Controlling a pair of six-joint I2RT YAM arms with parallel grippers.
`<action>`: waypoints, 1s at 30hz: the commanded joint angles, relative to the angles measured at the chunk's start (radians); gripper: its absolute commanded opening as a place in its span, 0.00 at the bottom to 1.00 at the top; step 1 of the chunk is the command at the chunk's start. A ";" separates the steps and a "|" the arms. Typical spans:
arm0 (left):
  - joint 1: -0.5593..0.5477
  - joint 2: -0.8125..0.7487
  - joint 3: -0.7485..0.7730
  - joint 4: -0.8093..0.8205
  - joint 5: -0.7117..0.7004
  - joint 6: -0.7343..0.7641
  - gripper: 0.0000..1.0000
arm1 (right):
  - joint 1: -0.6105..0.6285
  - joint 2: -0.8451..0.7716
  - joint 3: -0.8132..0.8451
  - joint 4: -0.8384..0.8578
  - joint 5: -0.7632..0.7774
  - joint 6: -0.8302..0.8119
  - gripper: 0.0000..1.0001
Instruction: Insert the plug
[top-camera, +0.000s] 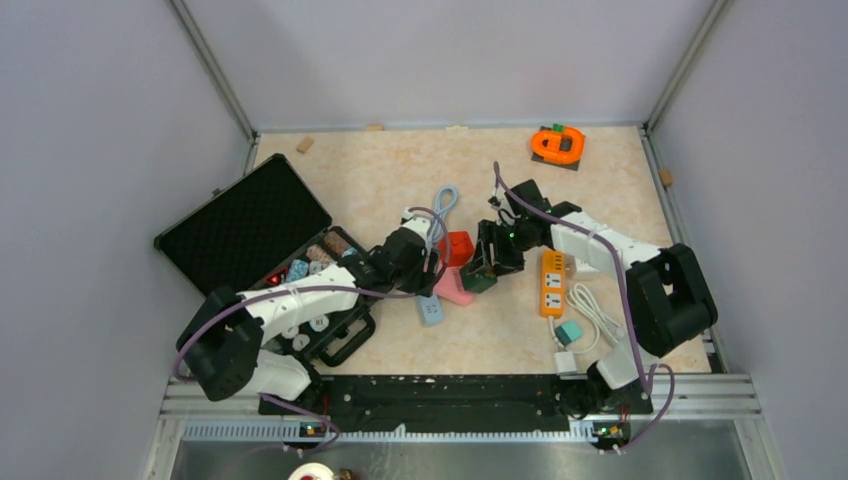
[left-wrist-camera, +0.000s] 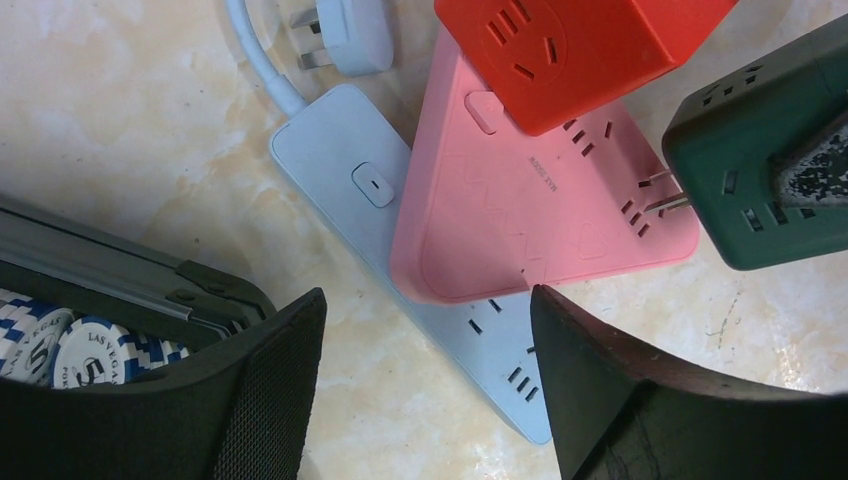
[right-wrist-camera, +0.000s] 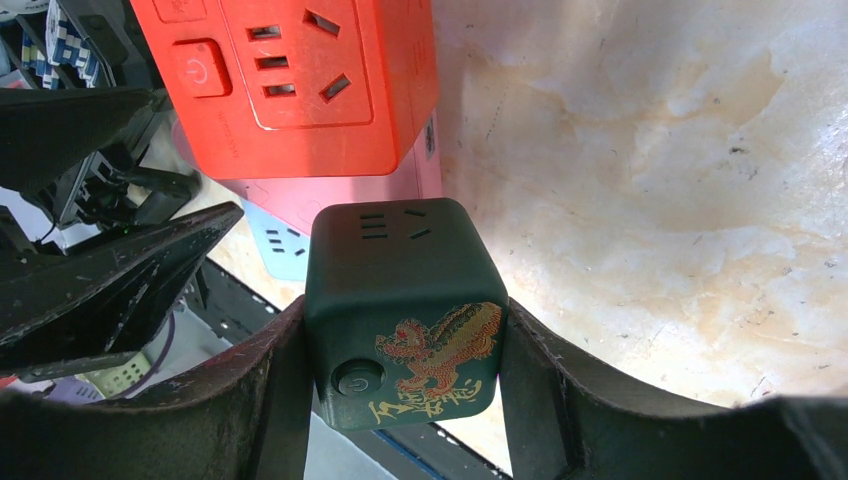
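One marbled table (top-camera: 380, 170) is walled on three sides. Bare surface is seen between the central cluster and the far wall. One black case (top-camera: 245, 228) lies open at the left edge, with poker chips (left-wrist-camera: 70, 345) held inside and its rim just beside the left gripper. Two arms are bent inward over the middle.

Three flat power strips are counted:
- an orange strip (top-camera: 552, 283), set apart to the right
- a pale blue strip (left-wrist-camera: 340, 160)
- a pink triangular strip (left-wrist-camera: 520, 220), laid across the blue one

Two socket cubes are counted. A red cube (left-wrist-camera: 580, 50) overlaps the pink strip's far corner. A green cube (right-wrist-camera: 400, 250) is pinched on both sides by the right gripper (right-wrist-camera: 405, 312).

The green cube's metal prongs (left-wrist-camera: 668, 200) are held over the socket holes near the pink strip's right corner, not yet in. The left gripper (left-wrist-camera: 430, 320) is spread wide above both strips, with nothing held between its fingers. One white plug (left-wrist-camera: 345, 35) is seen beside the blue strip's cable end.
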 joint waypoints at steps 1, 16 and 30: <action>0.004 0.018 0.032 0.030 -0.022 -0.002 0.75 | 0.020 0.008 0.037 -0.008 0.023 -0.011 0.00; 0.004 0.058 0.033 0.018 -0.024 -0.004 0.63 | 0.104 0.048 0.075 -0.077 0.163 -0.006 0.00; 0.004 0.070 0.035 0.010 -0.030 -0.003 0.62 | 0.103 -0.011 0.044 -0.080 0.131 0.001 0.00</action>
